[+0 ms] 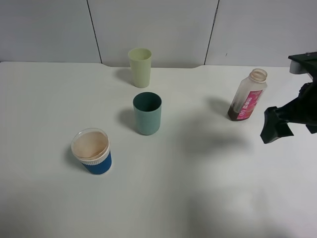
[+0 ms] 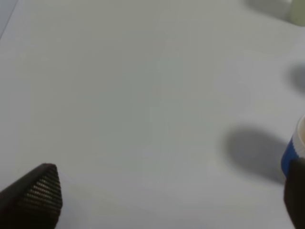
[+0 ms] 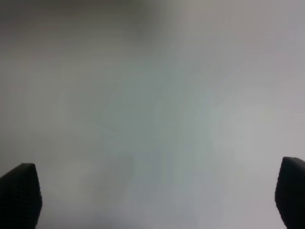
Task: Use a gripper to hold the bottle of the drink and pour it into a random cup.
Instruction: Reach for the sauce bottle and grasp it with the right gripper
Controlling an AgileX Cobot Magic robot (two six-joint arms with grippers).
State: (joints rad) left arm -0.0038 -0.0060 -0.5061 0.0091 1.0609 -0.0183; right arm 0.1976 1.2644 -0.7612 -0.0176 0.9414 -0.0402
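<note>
— Magenta-labelled bottle of the drink [image 1: 247, 95]: position?

— Upright on the white table [image 1: 198, 208], toward the far right corner. It is capless, with dark liquid low in it. Nothing touches it.

— Condition of your fingers?

— My right gripper [image 1: 275, 125] hangs by the right edge, near the bottle on its nearer side and clear of it. In the right wrist view my fingertips [image 3: 21, 193] sit at opposite margins, spread wide, with only bare table between them. The bottle does not show there. My left gripper [image 2: 162, 200] is also spread wide and empty over bare table, with a sliver of the blue cup [image 2: 289, 155] close to one finger.

— Step in hand?

— Approach to the grasp, in my judgement. Nothing is held and no pour has begun.

— Cups?

— Three, all upright and open. The pale green cup [image 1: 139, 67] is by the far edge, the teal cup [image 1: 147, 113] mid-table, and the blue cup toward the near left corner.

— Requirement for the next move?

— As I judge it, I should bring my right fingers level with the bottle's body, one on each side of the label, and close without knocking it over. With the neck open, it must stay upright until it is over a cup. The teal cup looks the nearest.
</note>
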